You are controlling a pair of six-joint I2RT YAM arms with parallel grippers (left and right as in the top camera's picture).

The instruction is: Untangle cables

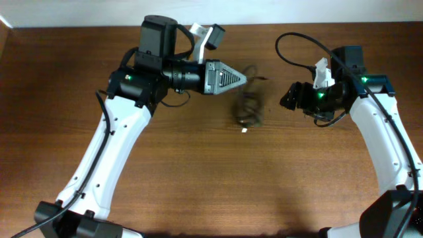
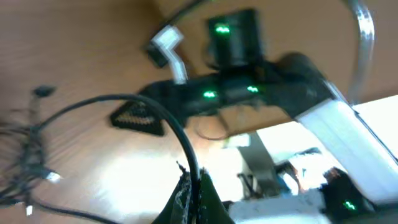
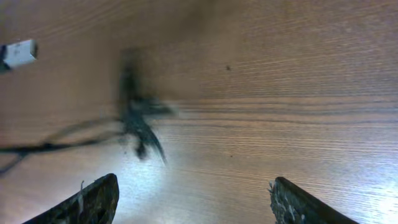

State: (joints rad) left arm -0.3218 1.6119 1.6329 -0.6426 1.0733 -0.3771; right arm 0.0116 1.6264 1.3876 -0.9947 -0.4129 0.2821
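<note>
The cables (image 1: pixel 250 106) hang as one blurred black bunch above the middle of the wooden table, with a small silvery plug end (image 1: pixel 243 129) at its lower edge. My left gripper (image 1: pixel 241 79) is shut on one black cable strand (image 2: pixel 186 149), which arcs from the jaws (image 2: pixel 194 186) down to the bunch (image 2: pixel 28 155). My right gripper (image 1: pixel 288 98) is open and empty, right of the bunch. In the right wrist view the open jaws (image 3: pixel 193 202) hang over bare wood, with blurred cable ends (image 3: pixel 137 121) ahead and a white plug (image 3: pixel 18 53) at far left.
The brown wooden table (image 1: pixel 211 178) fills the overhead view, with a pale wall strip along the back edge. The right arm (image 2: pixel 249 93), with its green lights, shows across the left wrist view. Thicker black wires loop off the right arm (image 1: pixel 297 39).
</note>
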